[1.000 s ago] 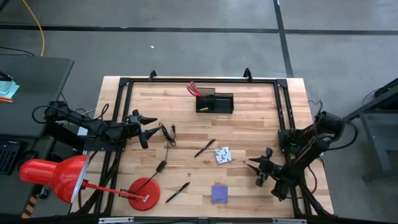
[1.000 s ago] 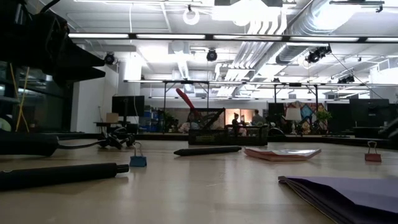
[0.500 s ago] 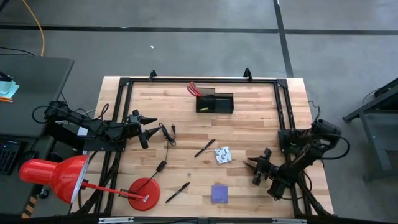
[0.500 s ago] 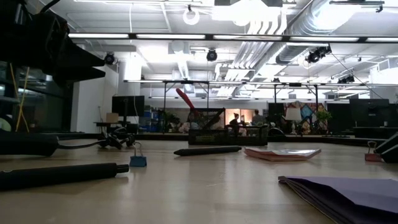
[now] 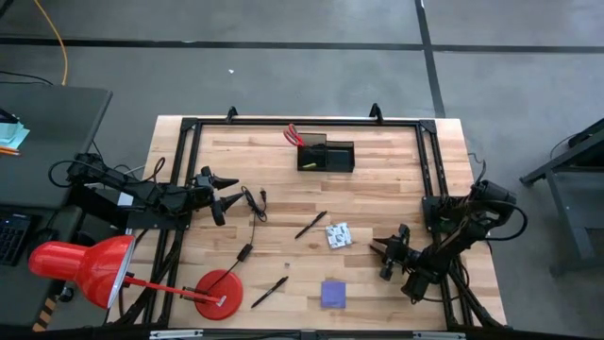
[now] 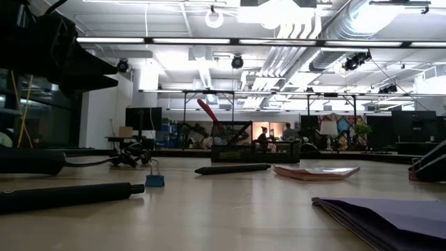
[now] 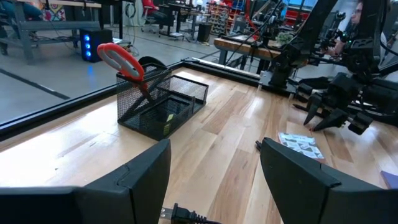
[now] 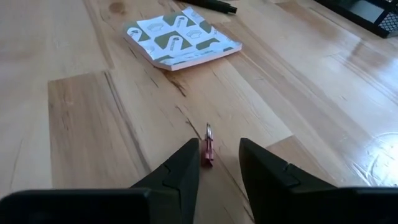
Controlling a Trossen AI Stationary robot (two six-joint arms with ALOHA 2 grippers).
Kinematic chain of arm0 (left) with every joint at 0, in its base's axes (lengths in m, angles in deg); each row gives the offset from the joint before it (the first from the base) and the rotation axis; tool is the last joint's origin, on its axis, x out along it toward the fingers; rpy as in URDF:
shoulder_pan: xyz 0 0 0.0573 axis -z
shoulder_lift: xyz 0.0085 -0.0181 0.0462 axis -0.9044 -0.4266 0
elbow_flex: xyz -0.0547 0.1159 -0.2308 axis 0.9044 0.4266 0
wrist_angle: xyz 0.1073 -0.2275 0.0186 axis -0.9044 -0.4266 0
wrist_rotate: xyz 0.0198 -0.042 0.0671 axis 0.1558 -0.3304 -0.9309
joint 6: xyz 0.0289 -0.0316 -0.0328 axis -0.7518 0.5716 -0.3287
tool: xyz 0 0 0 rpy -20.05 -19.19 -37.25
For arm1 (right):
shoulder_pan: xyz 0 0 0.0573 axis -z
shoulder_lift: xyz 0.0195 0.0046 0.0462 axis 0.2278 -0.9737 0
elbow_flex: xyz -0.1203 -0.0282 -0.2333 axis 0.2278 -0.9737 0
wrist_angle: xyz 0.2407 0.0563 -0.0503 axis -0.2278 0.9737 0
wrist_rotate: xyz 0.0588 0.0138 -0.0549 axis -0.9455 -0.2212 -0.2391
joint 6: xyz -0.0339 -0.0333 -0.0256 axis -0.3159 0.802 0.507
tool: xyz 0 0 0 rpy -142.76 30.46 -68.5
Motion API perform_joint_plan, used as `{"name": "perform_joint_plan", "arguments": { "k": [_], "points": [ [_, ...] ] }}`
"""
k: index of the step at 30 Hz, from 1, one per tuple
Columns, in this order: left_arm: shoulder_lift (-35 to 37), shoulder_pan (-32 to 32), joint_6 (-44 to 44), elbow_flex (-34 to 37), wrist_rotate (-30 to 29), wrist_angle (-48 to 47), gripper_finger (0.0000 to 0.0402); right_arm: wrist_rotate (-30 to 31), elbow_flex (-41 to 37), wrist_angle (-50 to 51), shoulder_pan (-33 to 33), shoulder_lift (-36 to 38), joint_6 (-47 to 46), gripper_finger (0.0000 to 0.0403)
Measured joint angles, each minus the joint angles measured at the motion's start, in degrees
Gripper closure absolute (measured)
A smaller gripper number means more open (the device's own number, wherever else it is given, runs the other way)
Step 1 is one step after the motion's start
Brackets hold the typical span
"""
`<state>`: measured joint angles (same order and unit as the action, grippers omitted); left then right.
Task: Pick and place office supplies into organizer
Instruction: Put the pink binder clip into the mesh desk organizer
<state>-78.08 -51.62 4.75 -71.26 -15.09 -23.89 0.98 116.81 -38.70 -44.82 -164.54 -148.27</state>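
Observation:
The black mesh organizer [image 5: 327,155] stands near the table's far edge, with the red-handled scissors [image 5: 293,134] upright in its cup section [image 7: 144,93] and a yellow piece [image 5: 310,165] in its tray. On the table lie two black pens [image 5: 310,225] [image 5: 270,291], the white patterned packet [image 5: 338,234] and the purple pad [image 5: 332,294]. My right gripper [image 8: 219,163] is open and low over the table, right of the packet [image 8: 181,34], with a small red clip [image 8: 207,152] between its fingertips. My left gripper [image 5: 225,193] waits open at the table's left. My right gripper's fingers stand on either side of the small red clip [image 8: 208,148], coming low from the table's right. The clip stands upright on the wood, close beside one finger [image 8: 181,171]. Whether that finger touches it, I cannot tell.
A thin black cable [image 5: 253,204] runs beside my left gripper. The red lamp's round base [image 5: 219,294] sits at the near left. A small blue clip [image 6: 155,180] lies near a pen [image 6: 232,169]. A black frame [image 5: 429,161] borders the table. Bare wood lies between packet and organizer.
My right gripper has moved a little toward the table's left, closing on the small red clip, and now shows at the low view's right edge in front of the clip. Nothing on the table has moved.

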Motion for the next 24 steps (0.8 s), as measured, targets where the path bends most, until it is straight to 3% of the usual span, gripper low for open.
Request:
{"name": "perform_joint_plan", "arguments": {
  "k": [10, 16, 24],
  "points": [
    [0.0, 0.0, 0.0, 0.0, 0.0, 0.0, 0.0169, -0.4, 0.0, -0.7, 0.2, 0.0, 0.0, 0.0393],
    [0.0, 0.0, 0.0, 0.0, 0.0, 0.0, 0.0169, 1.0, -0.1, -1.1, 0.3, -0.1, 0.0, 0.039],
    [0.0, 0.0, 0.0, 0.0, 0.0, 0.0, 0.0169, 7.9, -0.1, -1.7, 0.3, -0.1, 0.0, 0.0393]
  ]
}}
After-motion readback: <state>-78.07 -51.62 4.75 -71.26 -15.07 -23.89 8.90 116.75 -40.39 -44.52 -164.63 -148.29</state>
